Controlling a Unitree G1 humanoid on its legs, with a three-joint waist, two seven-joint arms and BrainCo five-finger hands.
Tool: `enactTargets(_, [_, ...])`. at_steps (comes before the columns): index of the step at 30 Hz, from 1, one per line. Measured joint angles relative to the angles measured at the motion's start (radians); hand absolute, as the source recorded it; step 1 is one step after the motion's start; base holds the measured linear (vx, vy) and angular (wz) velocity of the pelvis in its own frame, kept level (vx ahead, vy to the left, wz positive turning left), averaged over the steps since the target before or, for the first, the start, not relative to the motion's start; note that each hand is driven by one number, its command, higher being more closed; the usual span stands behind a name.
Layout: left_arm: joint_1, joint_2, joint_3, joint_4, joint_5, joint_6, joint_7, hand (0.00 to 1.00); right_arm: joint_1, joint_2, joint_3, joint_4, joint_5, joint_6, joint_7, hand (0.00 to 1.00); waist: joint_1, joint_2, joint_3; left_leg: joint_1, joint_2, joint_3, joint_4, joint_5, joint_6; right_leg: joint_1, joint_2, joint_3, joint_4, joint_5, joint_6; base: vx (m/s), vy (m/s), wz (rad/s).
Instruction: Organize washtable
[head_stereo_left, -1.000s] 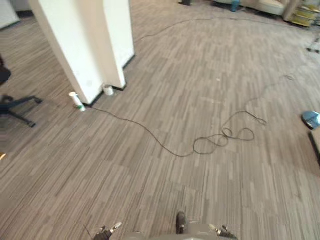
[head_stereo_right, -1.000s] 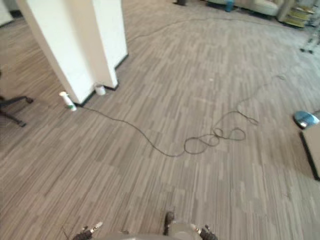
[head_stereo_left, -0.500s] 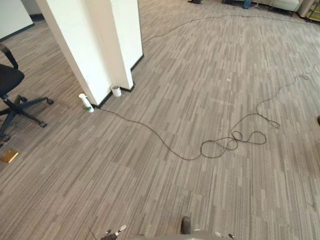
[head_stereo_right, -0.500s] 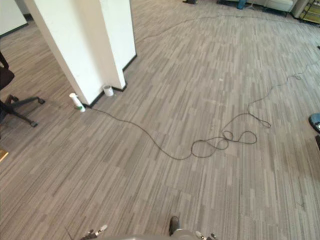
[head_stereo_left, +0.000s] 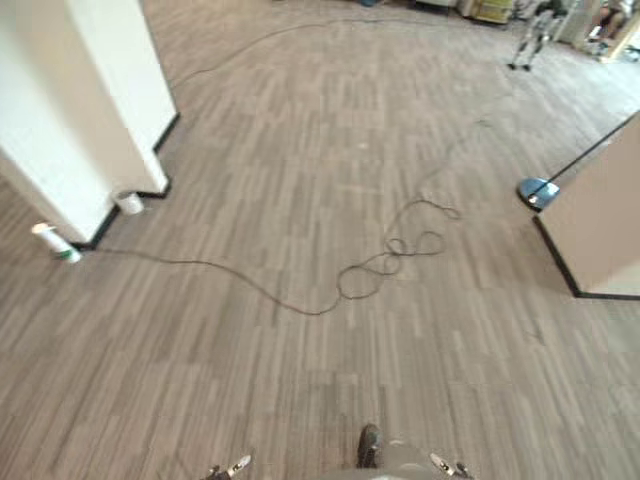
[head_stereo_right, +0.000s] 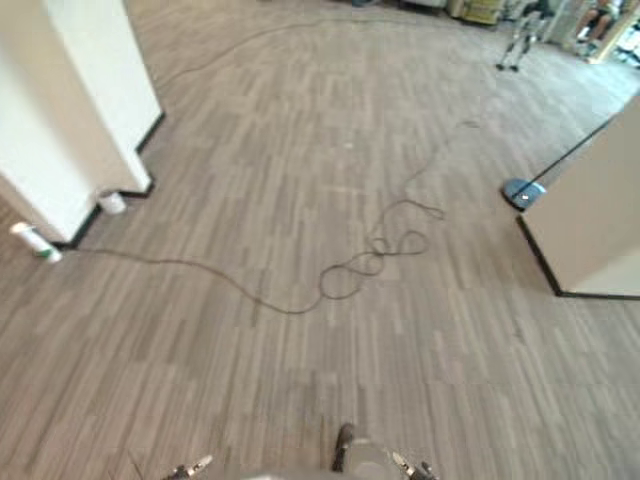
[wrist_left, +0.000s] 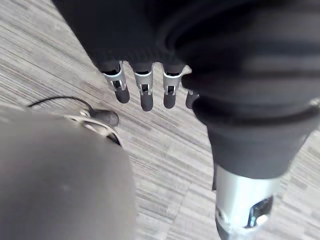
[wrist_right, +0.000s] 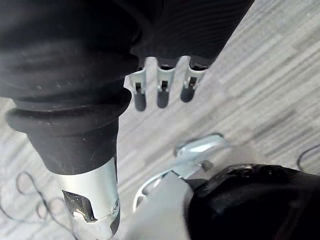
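White pillar (head_stereo_left: 70, 100), bottle (head_stereo_left: 55, 243) and cup (head_stereo_left: 128, 203) at its base

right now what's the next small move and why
Probably a small turn right, toward the beige panel: it is the nearest furniture-like thing, while ahead lie floor and a white pillar. The left hand and right hand hang open, holding nothing, so there is nothing to place.

The plank-patterned floor (head_stereo_left: 300, 150) is grey-brown, with lots of thin light and dark stripes in short blocks. The tall square pillar (head_stereo_left: 70, 110) is white, with a black strip along its bottom. The small plastic bottle (head_stereo_left: 55, 243) is white with a green band. The little round cup (head_stereo_left: 128, 203) is white. The flat round stand (head_stereo_left: 537, 191) is blue. The big flat panel (head_stereo_left: 605, 220) is pale beige with a black strip at its foot. The left hand (wrist_left: 145, 92) and the right hand (wrist_right: 162, 90) have silver fingers with dark tips and black ribbed covers.
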Motion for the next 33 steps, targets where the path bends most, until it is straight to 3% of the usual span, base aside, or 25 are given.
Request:
enactTargets(1, [0.001,0.006,0.001,-0.001,0.000,-0.002,0.000,0.00,0.009,0.009,-0.001,0.001,0.003,0.001,-0.001,0.00,0.001,-0.012,-0.007,0.000,0.002,0.001,-0.001,-0.005,-0.012,-0.002,-0.025,0.002,0.001,-0.003,0.042,0.18,-0.358,-0.13])
enactTargets(2, [-0.002,-0.014,0.014,0.000,0.000,-0.006,-0.001,0.00,0.010,-0.001,-0.003,0.001,0.012,0.003,0.002,0.00,-0.008,0.020,-0.008,0.001,0.041,0.004,-0.011,0.022,-0.021,-0.022,0.005,-0.011,0.042,-0.037,0.061,0.19,-0.253,0.02])
enactTargets(3, [-0.004,-0.022,0.031,-0.001,0.000,-0.007,-0.003,0.00,0.010,-0.007,0.000,0.004,0.009,0.003,0.002,0.00,-0.014,0.010,-0.016,0.000,0.047,0.003,-0.015,0.052,-0.026,-0.032,0.010,-0.015,0.060,-0.065,0.049,0.23,-0.299,0.01])
enactTargets(5, [-0.004,-0.041,0.072,-0.003,0.000,-0.014,0.000,0.00,-0.004,-0.012,0.002,0.008,0.002,0.004,0.000,0.00,-0.018,0.016,-0.020,-0.032,0.063,0.002,0.004,0.175,-0.018,-0.048,0.021,-0.026,0.090,-0.107,0.012,0.24,-0.308,0.01])
enactTargets(8, [-0.009,-0.065,0.072,-0.004,-0.002,-0.014,0.000,0.00,-0.002,-0.030,0.002,0.014,-0.004,0.003,0.001,0.00,-0.022,0.039,-0.027,-0.071,0.106,-0.001,0.086,0.236,0.028,0.016,0.063,-0.062,0.017,-0.116,-0.012,0.29,-0.286,0.20])
enactTargets(10, [-0.011,-0.074,0.059,-0.019,-0.040,-0.024,0.002,0.00,-0.003,-0.033,0.014,0.032,-0.017,0.000,-0.001,0.00,-0.016,0.035,-0.026,-0.093,0.105,-0.049,0.203,0.205,-0.004,0.093,0.081,-0.078,-0.038,-0.120,-0.027,0.19,-0.142,0.17])
enactTargets(11, [-0.012,-0.083,0.052,-0.039,-0.068,-0.037,0.003,0.00,-0.006,-0.034,0.032,0.042,-0.028,-0.003,-0.001,0.00,-0.012,0.026,-0.023,-0.127,0.073,-0.106,0.279,0.147,-0.049,0.129,0.084,-0.078,-0.070,-0.122,-0.031,0.18,-0.112,0.18])
enactTargets(12, [-0.015,-0.083,0.041,-0.047,-0.078,-0.042,0.003,0.00,-0.008,-0.034,0.035,0.045,-0.035,-0.004,-0.001,0.00,-0.008,0.021,-0.021,-0.145,0.055,-0.124,0.317,0.105,-0.055,0.147,0.084,-0.077,-0.085,-0.122,-0.031,0.15,-0.060,0.14])
enactTargets(13, [-0.018,-0.079,0.021,-0.058,-0.095,-0.045,0.002,0.00,-0.012,-0.036,0.042,0.052,-0.036,-0.003,-0.001,0.00,0.003,0.015,-0.016,-0.183,0.015,-0.134,0.373,0.026,-0.043,0.184,0.083,-0.077,-0.112,-0.126,-0.037,0.14,0.000,0.06])
enactTargets(14, [-0.018,-0.078,0.017,-0.064,-0.120,-0.049,0.003,0.00,-0.014,-0.036,0.043,0.062,-0.036,-0.003,-0.001,0.00,0.005,0.012,-0.013,-0.218,-0.023,-0.121,0.401,-0.027,-0.008,0.217,0.078,-0.076,-0.130,-0.126,-0.036,0.14,0.033,-0.01])
enactTargets(15, [-0.017,-0.078,0.016,-0.068,-0.130,-0.051,0.003,0.00,-0.015,-0.036,0.043,0.065,-0.036,-0.003,-0.001,0.00,0.007,0.011,-0.012,-0.236,-0.038,-0.106,0.404,-0.042,0.002,0.231,0.074,-0.074,-0.137,-0.124,-0.032,0.13,0.097,-0.10])
enactTargets(16, [-0.016,-0.079,0.015,-0.070,-0.143,-0.059,0.003,0.00,-0.023,-0.037,0.042,0.074,-0.036,-0.005,-0.002,0.00,0.014,0.011,-0.009,-0.267,-0.061,-0.100,0.397,-0.048,0.012,0.249,0.067,-0.067,-0.146,-0.125,-0.028,0.12,0.150,-0.31])
enactTargets(17, [-0.018,-0.079,0.013,-0.079,-0.162,-0.068,0.003,0.00,-0.038,-0.038,0.041,0.081,-0.038,-0.006,-0.003,0.00,0.019,0.010,0.007,-0.313,-0.099,-0.104,0.327,-0.047,0.022,0.271,0.046,-0.050,-0.144,-0.136,0.001,0.15,0.221,-0.33])
enactTargets(18, [-0.019,-0.078,-0.002,-0.083,-0.165,-0.073,0.003,0.00,-0.038,-0.040,0.040,0.079,-0.039,-0.007,-0.003,0.00,0.019,0.017,0.015,-0.338,-0.115,-0.117,0.257,-0.023,0.040,0.282,0.038,-0.044,-0.142,-0.147,0.021,0.12,0.214,-0.37])
enactTargets(19, [-0.018,-0.082,-0.006,-0.083,-0.168,-0.073,0.003,0.00,-0.037,-0.042,0.040,0.079,-0.041,-0.008,-0.003,0.00,0.027,0.019,0.017,-0.340,-0.122,-0.121,0.236,0.045,0.075,0.287,0.031,-0.031,-0.142,-0.153,0.035,0.24,0.294,-0.25])
enactTargets(20, [-0.014,-0.074,-0.015,-0.080,-0.172,-0.072,0.007,0.00,-0.034,-0.043,0.046,0.078,-0.043,-0.007,-0.004,0.00,0.034,0.021,0.010,-0.315,-0.161,-0.107,0.197,0.049,0.103,0.310,0.016,-0.005,-0.164,-0.156,0.059,0.25,0.234,-0.07])
enactTargets(22, [-0.021,-0.070,-0.016,-0.084,-0.180,-0.078,0.012,0.00,-0.035,-0.040,0.054,0.081,-0.045,-0.007,-0.005,0.00,0.037,0.005,0.013,-0.329,-0.177,-0.105,0.225,0.040,0.130,0.317,0.021,0.002,-0.186,-0.149,0.055,0.26,0.161,0.18])
enactTargets(24, [-0.035,-0.055,0.017,-0.087,-0.189,-0.074,0.019,0.00,-0.053,-0.026,0.065,0.081,-0.070,-0.006,-0.006,0.00,0.054,-0.019,0.038,-0.398,-0.173,-0.100,0.416,0.017,0.123,0.377,0.001,-0.002,-0.247,-0.101,0.043,0.30,0.212,0.21])
enactTargets(25, [-0.039,-0.047,0.040,-0.086,-0.190,-0.075,0.019,0.00,-0.058,-0.025,0.064,0.082,-0.081,-0.005,-0.006,0.00,0.059,-0.019,0.049,-0.423,-0.179,-0.101,0.451,-0.005,0.114,0.390,-0.011,-0.001,-0.245,-0.101,0.044,0.20,0.217,0.07])
enactTargets(26, [-0.022,-0.065,0.064,-0.073,-0.186,-0.072,0.021,0.00,-0.060,-0.042,0.054,0.081,-0.094,-0.005,-0.004,0.00,0.062,0.004,0.033,-0.409,-0.191,-0.145,0.333,0.003,0.118,0.402,-0.006,-0.001,-0.245,-0.105,0.048,0.09,0.137,-0.05])
enactTargets(27, [-0.010,-0.072,0.069,-0.071,-0.186,-0.069,0.021,0.00,-0.064,-0.046,0.037,0.081,-0.107,-0.004,-0.002,0.00,0.059,0.013,0.030,-0.409,-0.198,-0.147,0.340,-0.014,0.170,0.404,-0.007,0.001,-0.240,-0.117,0.062,0.16,0.160,-0.11])
enactTargets(28, [0.003,-0.075,0.078,-0.067,-0.177,-0.062,0.022,0.00,-0.066,-0.039,0.019,0.080,-0.113,-0.004,-0.001,0.00,0.059,0.011,0.021,-0.403,-0.226,-0.135,0.342,-0.056,0.176,0.394,-0.045,0.004,-0.178,-0.155,0.089,0.21,0.191,-0.09])
enactTargets(30, [0.026,-0.088,0.077,-0.041,-0.159,-0.056,0.022,0.00,-0.071,-0.045,-0.024,0.063,-0.111,-0.002,0.004,0.00,0.059,0.034,0.012,-0.347,-0.242,-0.125,0.294,-0.064,0.185,0.280,-0.087,0.059,0.079,-0.179,0.087,0.28,0.222,-0.11])
enactTargets(31, [0.042,-0.067,0.069,-0.034,-0.151,-0.042,0.021,0.00,-0.068,-0.034,-0.046,0.044,-0.099,-0.003,-0.002,0.00,0.051,0.023,0.026,-0.243,-0.266,-0.123,0.221,-0.064,0.191,0.132,-0.125,0.149,0.469,-0.158,0.052,0.28,0.197,-0.03])
enactTargets(33, [0.054,-0.048,0.063,-0.033,-0.149,-0.034,0.021,0.00,-0.066,-0.013,-0.047,0.045,-0.078,-0.003,-0.002,0.00,0.042,0.003,0.037,-0.170,-0.283,-0.135,0.180,-0.071,0.203,0.066,-0.130,0.164,0.660,-0.165,0.047,0.29,0.129,0.11])
